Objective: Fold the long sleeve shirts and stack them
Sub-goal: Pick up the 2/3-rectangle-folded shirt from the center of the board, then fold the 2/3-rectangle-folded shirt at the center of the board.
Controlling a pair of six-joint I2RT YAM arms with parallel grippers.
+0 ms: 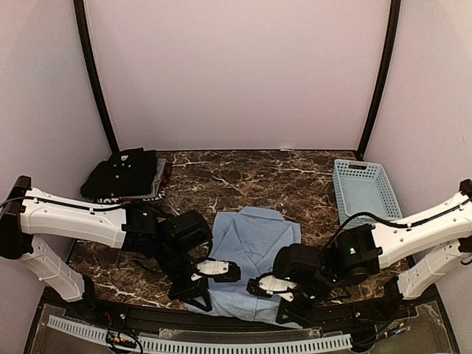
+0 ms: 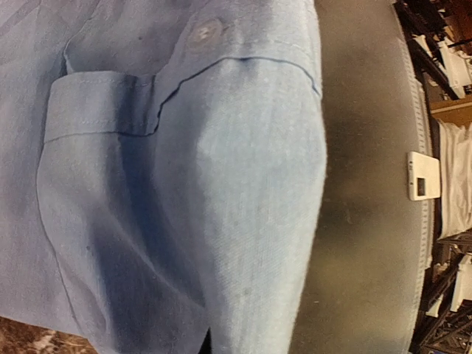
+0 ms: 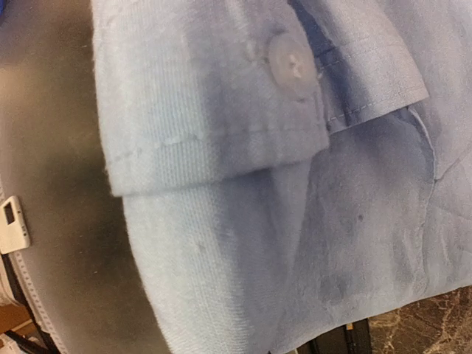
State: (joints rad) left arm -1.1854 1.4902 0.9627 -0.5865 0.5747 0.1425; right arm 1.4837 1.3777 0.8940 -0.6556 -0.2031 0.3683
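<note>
The light blue shirt (image 1: 251,234) lies partly folded at the front middle of the marble table, its near end hanging over the front edge. My left gripper (image 1: 221,270) is at its near left corner and my right gripper (image 1: 258,285) at its near right corner. Each looks shut on the cloth. In the left wrist view the shirt (image 2: 184,206) fills most of the frame and hides the fingers; a cuff with a button shows. The right wrist view shows the same shirt (image 3: 258,221) and a buttoned cuff. The black shirt (image 1: 122,171) lies folded at the back left.
The black shirt rests on other folded grey cloth (image 1: 158,180). A pale blue lattice basket (image 1: 365,188) stands at the back right. A grey strip runs along the table's front edge (image 2: 361,221), with a small white device (image 2: 422,175) beyond it.
</note>
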